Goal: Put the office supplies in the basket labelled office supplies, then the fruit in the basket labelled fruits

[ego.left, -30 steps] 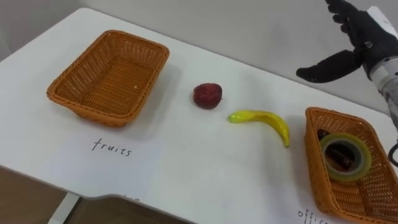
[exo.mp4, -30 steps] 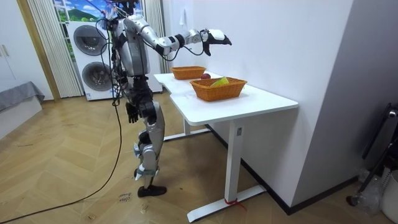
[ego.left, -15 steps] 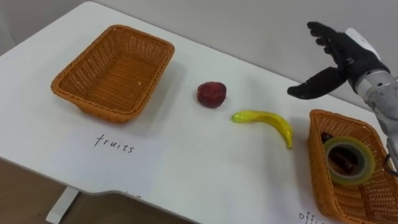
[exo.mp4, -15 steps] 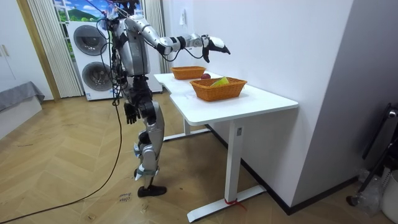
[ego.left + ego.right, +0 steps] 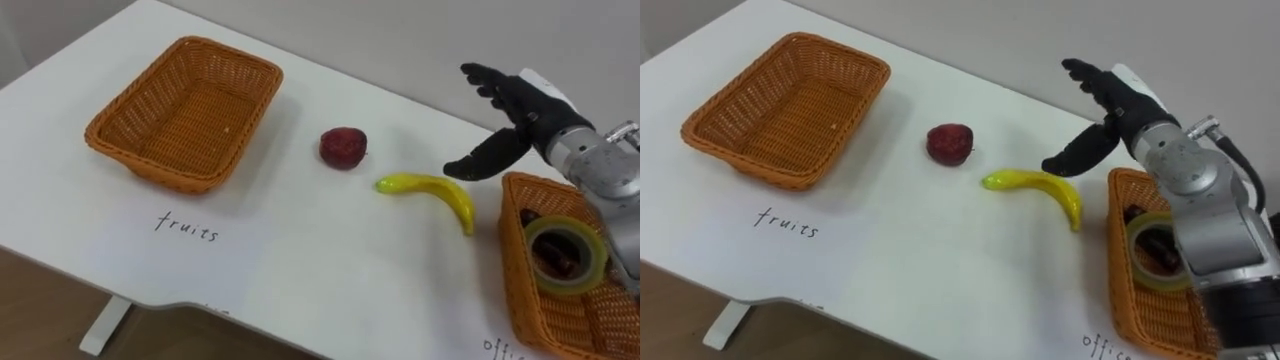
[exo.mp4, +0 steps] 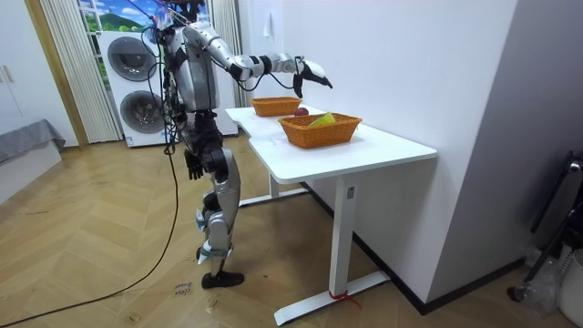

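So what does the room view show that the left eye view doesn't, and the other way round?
The room view adds the robot standing by the table, its left hand hanging by its hip, two washing machines behind it and the wooden floor. The left eye view adds the handwritten label in front of the left basket, that basket's bare inside, and a roll of tape in the right basket. Both show the table, both baskets, the apple, the banana and the open right hand raised over the table.
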Robot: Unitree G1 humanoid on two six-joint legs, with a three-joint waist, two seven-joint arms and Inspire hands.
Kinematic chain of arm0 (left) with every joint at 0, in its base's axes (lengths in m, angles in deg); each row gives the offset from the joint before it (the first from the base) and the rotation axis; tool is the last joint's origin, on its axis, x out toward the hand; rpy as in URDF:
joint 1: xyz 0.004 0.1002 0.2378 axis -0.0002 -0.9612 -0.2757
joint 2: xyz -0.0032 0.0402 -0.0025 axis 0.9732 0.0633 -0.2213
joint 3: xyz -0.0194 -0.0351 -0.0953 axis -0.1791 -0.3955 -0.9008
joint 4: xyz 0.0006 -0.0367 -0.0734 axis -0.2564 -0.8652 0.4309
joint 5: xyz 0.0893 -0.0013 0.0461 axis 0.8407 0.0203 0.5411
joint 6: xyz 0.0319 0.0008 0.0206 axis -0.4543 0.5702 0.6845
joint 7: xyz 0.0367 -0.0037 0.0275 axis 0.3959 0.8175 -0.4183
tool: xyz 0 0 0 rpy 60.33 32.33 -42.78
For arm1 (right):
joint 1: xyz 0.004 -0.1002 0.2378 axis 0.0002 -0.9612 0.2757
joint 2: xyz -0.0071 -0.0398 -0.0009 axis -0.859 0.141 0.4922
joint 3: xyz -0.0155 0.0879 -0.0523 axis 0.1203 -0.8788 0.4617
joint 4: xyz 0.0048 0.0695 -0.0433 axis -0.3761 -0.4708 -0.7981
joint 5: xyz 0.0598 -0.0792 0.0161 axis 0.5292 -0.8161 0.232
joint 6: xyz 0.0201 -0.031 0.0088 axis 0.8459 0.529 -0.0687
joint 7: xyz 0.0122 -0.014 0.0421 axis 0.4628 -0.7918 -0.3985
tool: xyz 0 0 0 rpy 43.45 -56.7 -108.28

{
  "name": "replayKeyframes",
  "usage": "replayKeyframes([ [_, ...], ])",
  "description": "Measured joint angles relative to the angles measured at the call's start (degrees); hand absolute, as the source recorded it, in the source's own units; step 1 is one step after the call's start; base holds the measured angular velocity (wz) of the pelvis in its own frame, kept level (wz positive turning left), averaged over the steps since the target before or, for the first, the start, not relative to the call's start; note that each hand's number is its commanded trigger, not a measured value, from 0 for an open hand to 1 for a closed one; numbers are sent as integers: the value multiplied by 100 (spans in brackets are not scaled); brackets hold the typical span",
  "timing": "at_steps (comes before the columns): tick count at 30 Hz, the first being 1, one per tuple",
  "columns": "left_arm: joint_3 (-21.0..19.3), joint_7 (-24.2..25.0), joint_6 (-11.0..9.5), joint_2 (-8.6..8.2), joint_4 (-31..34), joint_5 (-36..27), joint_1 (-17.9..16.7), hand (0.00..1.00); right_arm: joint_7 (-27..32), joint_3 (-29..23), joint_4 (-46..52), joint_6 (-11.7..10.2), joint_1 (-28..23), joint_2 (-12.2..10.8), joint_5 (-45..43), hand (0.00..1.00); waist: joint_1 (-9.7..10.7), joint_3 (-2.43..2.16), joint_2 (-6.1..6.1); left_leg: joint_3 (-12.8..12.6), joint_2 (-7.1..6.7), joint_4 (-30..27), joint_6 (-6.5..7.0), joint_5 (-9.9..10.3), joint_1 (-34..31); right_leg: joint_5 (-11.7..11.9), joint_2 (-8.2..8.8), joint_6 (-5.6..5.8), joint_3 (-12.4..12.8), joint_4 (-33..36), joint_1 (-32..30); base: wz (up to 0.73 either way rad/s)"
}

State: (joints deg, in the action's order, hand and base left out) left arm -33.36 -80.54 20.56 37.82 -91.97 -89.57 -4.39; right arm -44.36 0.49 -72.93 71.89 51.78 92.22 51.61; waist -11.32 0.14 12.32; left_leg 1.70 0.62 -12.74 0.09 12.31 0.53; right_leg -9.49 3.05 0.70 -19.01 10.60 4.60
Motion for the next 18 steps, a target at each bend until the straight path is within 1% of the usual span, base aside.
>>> replayKeyframes([
  [3, 15, 0, -3, 20, -14, 0, 8, 0, 0, 9, -211, 0, 31, 0, 2, 0, -34, 3, 16, 1, 0, -2, 0, 0, -7, 0, 2, 0, -16, 1, 1, 2],
  [7, 54, -21, 27, 112, -117, 2, -14, 0, 17, 60, -411, -1, 65, 0, 0, 0, -50, 17, 72, 54, 8, -75, -3, 6, -91, 0, 1, 0, -157, -2, -6, 9],
  [8, 73, -23, 40, 115, -111, 3, -12, 0, 19, 99, -488, 0, 93, 0, -4, 0, -52, 19, 76, 63, 7, -99, -2, 11, -115, 0, 0, 0, -151, 0, -19, 6],
  [9, 126, -19, 55, 121, -100, 3, 8, 0, 20, 197, -642, 5, 168, -1, -58, 0, -50, 15, 81, 64, 4, -124, -2, 12, -179, 2, 2, -2, -152, 2, -75, 3],
  [10, 172, -17, 77, 124, -66, 3, 44, 0, 20, 261, -748, 11, 225, -1, -126, 0, -75, 24, 81, 78, -1, -182, -2, 12, -250, 2, 3, -3, -154, 0, -117, 0],
  [11, 185, -16, 84, 129, -53, 6, 52, 0, 20, 309, -787, 25, 253, -1, -149, 0, -91, 24, 80, 82, -3, -201, -2, 12, -296, 2, 3, -3, -155, 1, -150, 0],
  [13, 208, -11, 117, 151, -51, 9, 94, 0, 22, 440, -975, 64, 326, -2, -208, 0, -156, 41, 58, 98, -4, -248, -4, 13, -351, 3, 2, -5, -160, 2, -176, 4],
  [15, 215, -4, 125, 174, -49, 8, 136, 0, 23, 464, -1050, 75, 348, -2, -258, 0, -163, 41, 60, 156, -16, -284, -7, 12, -439, 5, 3, -8, -166, 8, -228, 11],
  [16, 237, -7, 125, 187, -47, 3, 183, 0, 28, 486, -1093, 74, 396, -2, -354, 0, -164, 27, 79, 164, -13, -337, -9, 11, -553, 9, -3, -15, -161, 14, -317, 8],
  [18, 274, -14, 125, 191, -97, 5, 305, 0, 86, 578, -1292, 65, 623, -1, -364, 0, -170, 35, 82, 178, -5, -434, -13, 9, -738, 34, -17, -55, -174, 13, -447, 4],
])
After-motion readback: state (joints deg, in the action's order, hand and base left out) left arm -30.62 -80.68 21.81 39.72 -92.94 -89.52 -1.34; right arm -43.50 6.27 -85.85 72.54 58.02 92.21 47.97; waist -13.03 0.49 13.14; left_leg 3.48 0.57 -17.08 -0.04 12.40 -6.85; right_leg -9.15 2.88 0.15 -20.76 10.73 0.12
